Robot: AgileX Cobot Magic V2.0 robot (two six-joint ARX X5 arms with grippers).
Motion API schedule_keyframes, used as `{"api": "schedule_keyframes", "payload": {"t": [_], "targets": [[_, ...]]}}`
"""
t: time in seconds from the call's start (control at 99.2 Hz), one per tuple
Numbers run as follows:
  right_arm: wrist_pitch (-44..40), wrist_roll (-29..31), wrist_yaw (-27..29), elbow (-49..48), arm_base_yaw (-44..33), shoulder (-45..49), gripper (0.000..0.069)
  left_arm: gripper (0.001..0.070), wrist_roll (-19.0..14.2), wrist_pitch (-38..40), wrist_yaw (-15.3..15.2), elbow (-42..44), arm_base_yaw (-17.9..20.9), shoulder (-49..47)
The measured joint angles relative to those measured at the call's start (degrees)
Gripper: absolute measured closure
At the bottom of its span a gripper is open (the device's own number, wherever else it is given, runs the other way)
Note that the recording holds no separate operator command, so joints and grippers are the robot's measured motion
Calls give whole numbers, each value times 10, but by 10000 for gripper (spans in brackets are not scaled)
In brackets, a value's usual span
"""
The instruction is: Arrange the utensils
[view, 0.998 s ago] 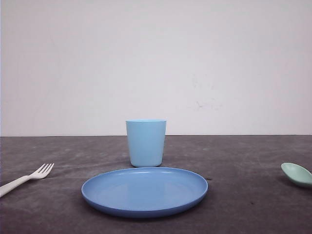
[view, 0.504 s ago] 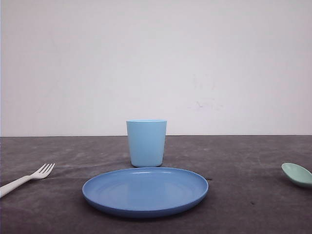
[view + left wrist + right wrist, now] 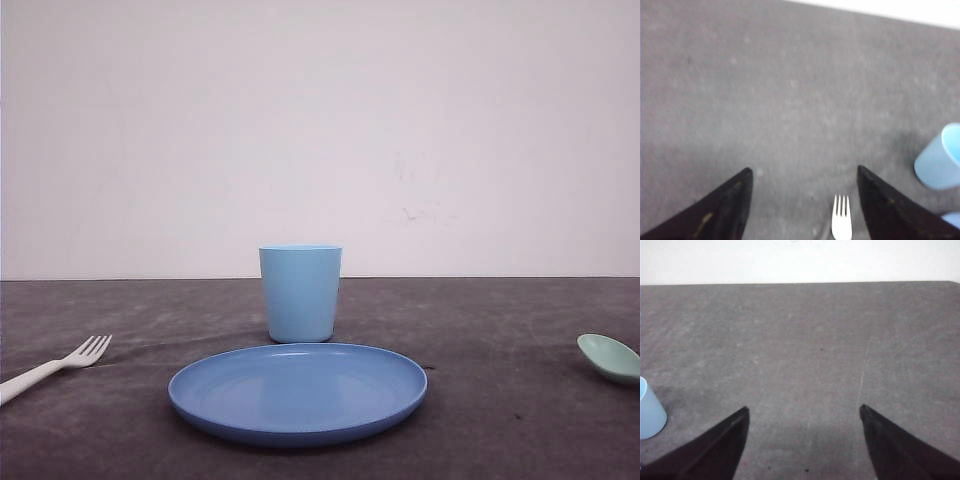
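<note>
— Nothing is seen to have shifted since half a second ago, is it?
— No. Plate [image 3: 297, 393] lower centre, cup [image 3: 300, 293] behind it. Left gripper [image 3: 802, 177] and right gripper [image 3: 803, 415] are spread apart. Fork [image 3: 50, 367] lower left, spoon [image 3: 610, 357] right edge.
</note>
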Motion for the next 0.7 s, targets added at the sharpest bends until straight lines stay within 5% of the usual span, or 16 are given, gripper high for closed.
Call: {"api": "schedule_keyframes", "payload": {"t": [0.272,0.696], "targets": [[-7,0,0,0,0,0,224,281,-34,-77,0,0,-64,70],[-24,6,-3,0,3,0,224,281,-74,-49,-29,0,-148,217]]}}
